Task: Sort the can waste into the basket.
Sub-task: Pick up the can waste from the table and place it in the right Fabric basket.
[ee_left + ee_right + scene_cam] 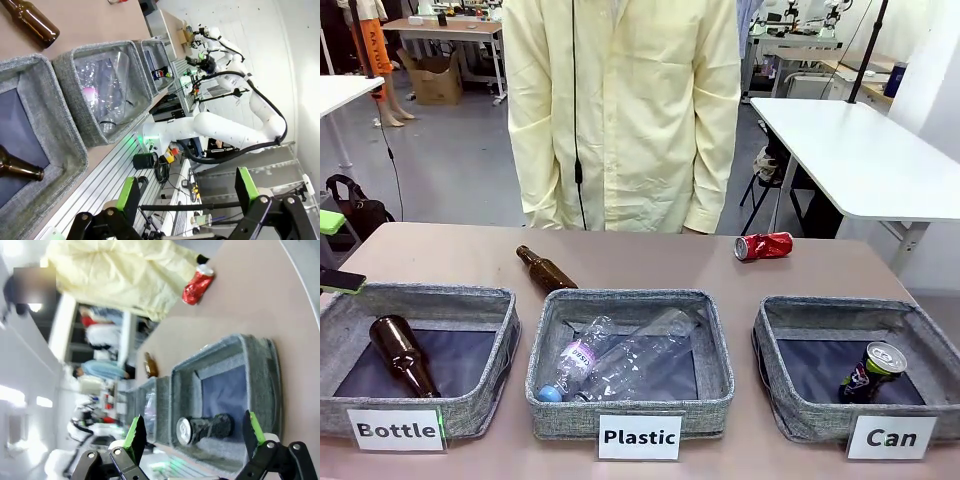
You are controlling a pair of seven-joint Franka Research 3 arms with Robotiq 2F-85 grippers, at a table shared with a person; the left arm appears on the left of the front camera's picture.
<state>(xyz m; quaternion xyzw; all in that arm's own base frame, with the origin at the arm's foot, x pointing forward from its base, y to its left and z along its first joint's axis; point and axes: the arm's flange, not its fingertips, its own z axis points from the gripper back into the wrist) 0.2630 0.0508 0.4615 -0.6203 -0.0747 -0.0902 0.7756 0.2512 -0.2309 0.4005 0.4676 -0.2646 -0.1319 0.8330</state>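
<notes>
Lower right: dark can [870,373] leaning inside "Can" basket [805,425], print unreadable; dented red can [763,245] upper right. Left gripper [188,184], right gripper [194,429]: jaws apart, empty, cut off below.

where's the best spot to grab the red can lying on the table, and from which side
Probably from above, jaws closing across the middle of the red can: it lies on its side on the table, long axis running left-right, so its near and far flanks are free.

Black left pincer [187,186], green pads [245,184]
</notes>
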